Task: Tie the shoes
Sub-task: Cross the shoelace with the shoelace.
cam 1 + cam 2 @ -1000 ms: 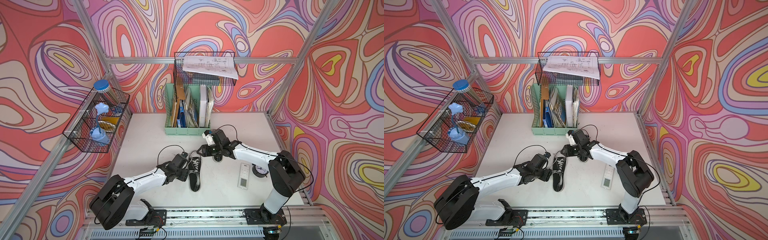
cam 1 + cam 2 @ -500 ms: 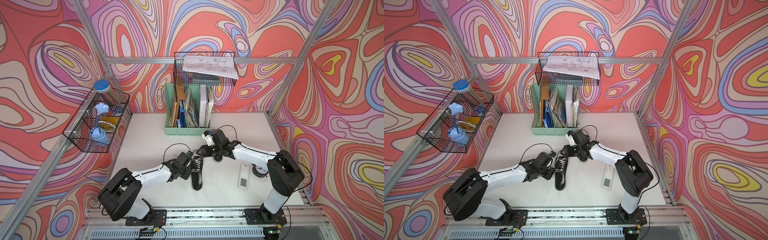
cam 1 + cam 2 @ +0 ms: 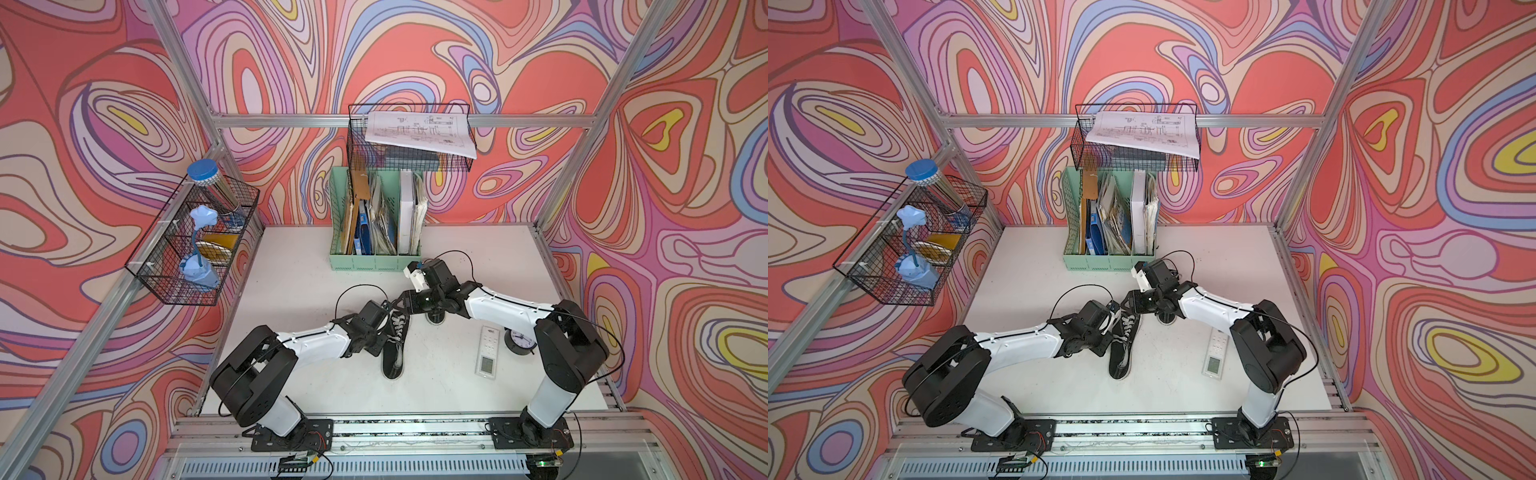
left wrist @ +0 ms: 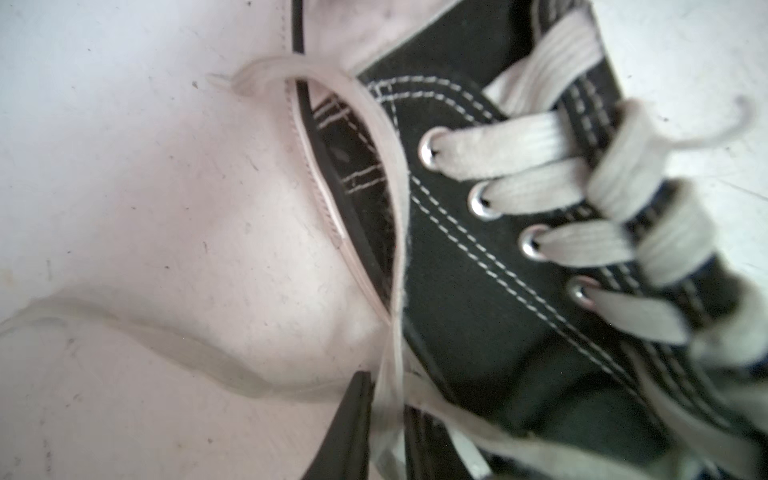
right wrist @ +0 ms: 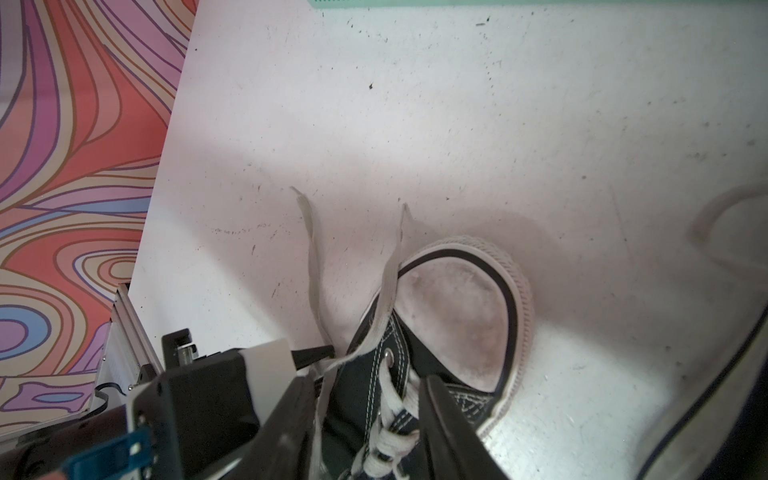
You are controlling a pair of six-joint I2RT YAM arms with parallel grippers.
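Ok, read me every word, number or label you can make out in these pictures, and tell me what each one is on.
Nothing here reads clearly.
Too small: lettering on the white printed sheet atop the black wire basket.
Too small: logo and button labels on the white remote control.
Too small: dial numbers on the black round alarm clock.
None visible on the black canvas sneaker.

Just past my right gripper [image 3: 402, 300] stands a green file organizer [image 3: 374, 262] stuffed with folders [image 3: 362, 226]; a wire basket [image 3: 357, 137] holding a printed sheet [image 3: 419, 132] hangs above it. Nearer me and to that gripper's right lie a white remote [image 3: 487, 351] and a black alarm clock [image 3: 518, 341], side by side.
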